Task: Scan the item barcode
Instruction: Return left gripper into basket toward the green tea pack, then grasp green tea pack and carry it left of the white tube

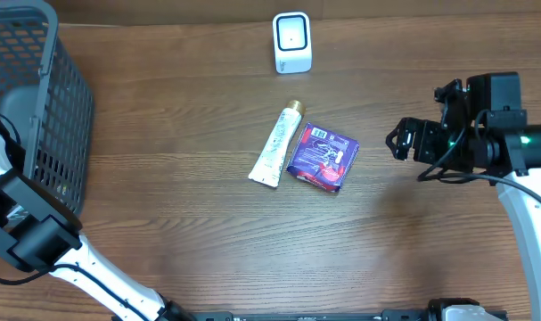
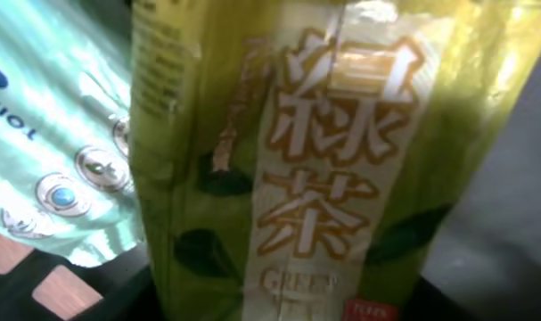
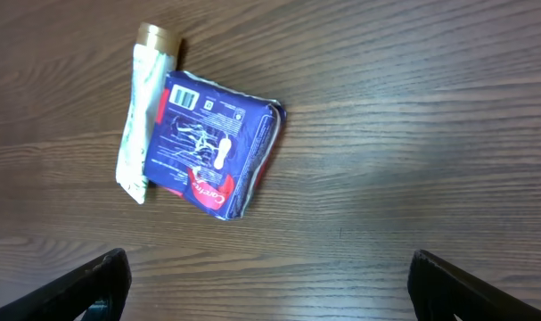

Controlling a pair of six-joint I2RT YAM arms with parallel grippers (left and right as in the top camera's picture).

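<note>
- Green tea packet (image 2: 323, 178): fills the left wrist view. It lies in the basket (image 1: 69, 134) at the far left corner of the tabletop (image 1: 208, 250), touching a pale green pack (image 2: 47, 125). Judged the item to scan.
- Left gripper: fingers stand apart with the packet between them; whether they clamp it cannot be told.
- Right gripper (image 3: 268, 267): fingers wide apart, holding nothing, near the right edge.
- Step, as judged: pick-up from the basket. The next move calls for a firm hold, a lift clear of the basket wall, and the barcode turned toward the scanner (image 1: 292, 42) at the far edge.
- Count: one scanner and one basket. One tube (image 1: 276, 144) and one blue packet (image 1: 323, 157) touch mid-tabletop. Two packs show in the basket.
</note>
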